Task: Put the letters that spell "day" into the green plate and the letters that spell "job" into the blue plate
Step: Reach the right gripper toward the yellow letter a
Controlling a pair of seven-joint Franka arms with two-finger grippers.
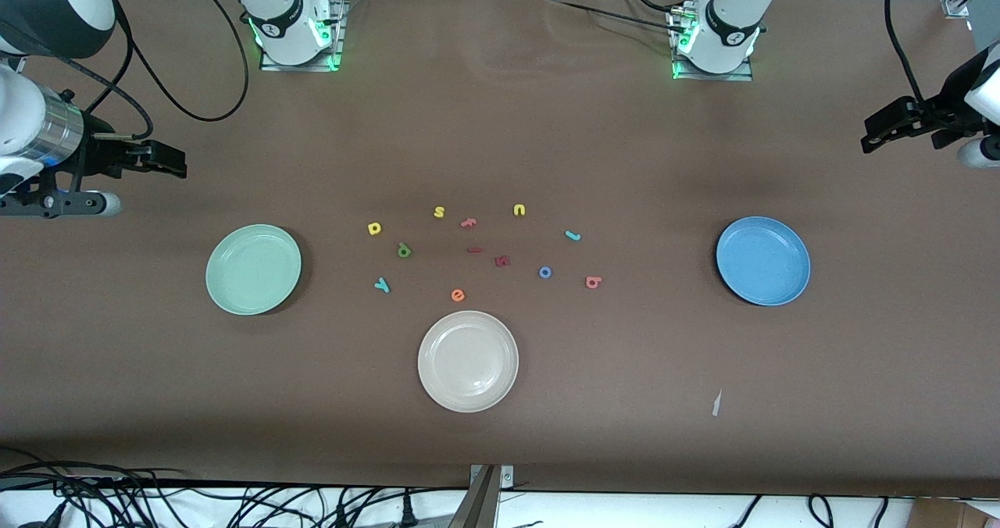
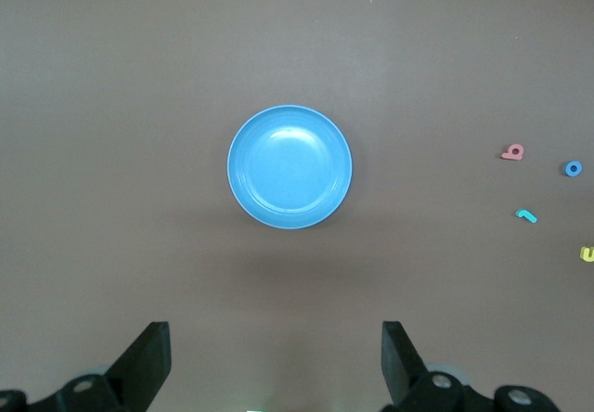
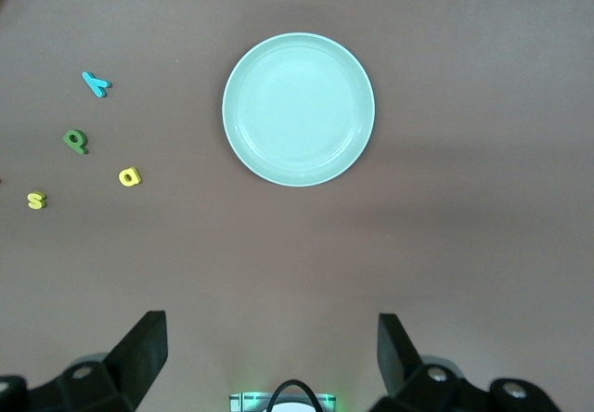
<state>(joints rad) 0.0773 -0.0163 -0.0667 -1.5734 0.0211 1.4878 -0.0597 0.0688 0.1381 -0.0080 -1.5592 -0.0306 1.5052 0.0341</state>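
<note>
Foam letters sit mid-table btwn plates: d [image 1: 404,250], a [image 1: 374,228], y [image 1: 381,284] toward green plate [image 1: 253,269]; j [image 1: 573,236], o [image 1: 545,272], b [image 1: 593,282] toward blue plate [image 1: 762,260]. Right gripper [image 1: 168,159] hangs nr green plate, left gripper [image 1: 879,133] nr blue; both wide open, empty. Open table all round, plates well apart.

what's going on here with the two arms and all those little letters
Nothing is being handled yet. The left tool hangs open over the table by the blue plate, the right tool open by the green plate. Both plates are empty; the foam letters lie scattered between them, above a cream plate.
</note>
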